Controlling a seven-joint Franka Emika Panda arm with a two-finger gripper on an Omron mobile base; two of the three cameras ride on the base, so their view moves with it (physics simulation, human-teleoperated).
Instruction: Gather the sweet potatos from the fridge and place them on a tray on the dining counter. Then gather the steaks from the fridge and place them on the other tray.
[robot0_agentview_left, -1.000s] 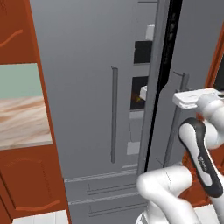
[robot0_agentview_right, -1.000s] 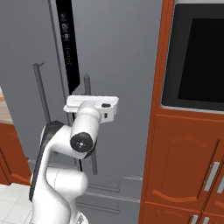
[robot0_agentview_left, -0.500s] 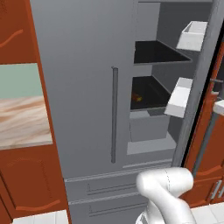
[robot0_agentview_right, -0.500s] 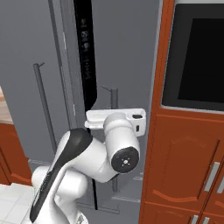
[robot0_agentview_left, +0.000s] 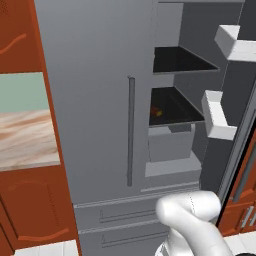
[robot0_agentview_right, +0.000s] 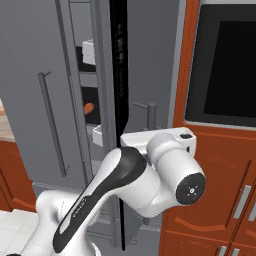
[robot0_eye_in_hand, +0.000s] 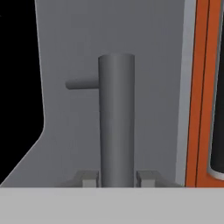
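The grey fridge (robot0_agentview_left: 95, 90) has its left door closed and its right door (robot0_agentview_right: 150, 60) swung open. An orange-red sweet potato (robot0_agentview_left: 156, 111) lies on a dark inner shelf, and the right base view shows that sweet potato (robot0_agentview_right: 89, 107) through the door gap. My gripper (robot0_eye_in_hand: 116, 178) is shut on the right door's vertical bar handle (robot0_eye_in_hand: 116, 118), one fingertip (robot0_eye_in_hand: 87, 178) on each side of it. My hand (robot0_agentview_right: 165, 142) sits out from the door's outer face at the lower part of the handle (robot0_agentview_right: 150, 116). A strip of the dining counter (robot0_agentview_left: 25, 140) shows at far left. Steaks and trays are out of view.
White door bins (robot0_agentview_left: 220, 116) jut from the open door's inner side. Two wide drawers (robot0_agentview_left: 120, 215) lie below the doors. A black-fronted oven (robot0_agentview_right: 225, 65) in red-brown cabinets stands just right of the open door. More red-brown cabinets (robot0_agentview_left: 25, 210) flank the fridge's left.
The right fridge door has swung wide open, uncovering the shelves and door bins. My hand travelled right with the handle, and the jaws narrowed onto it.
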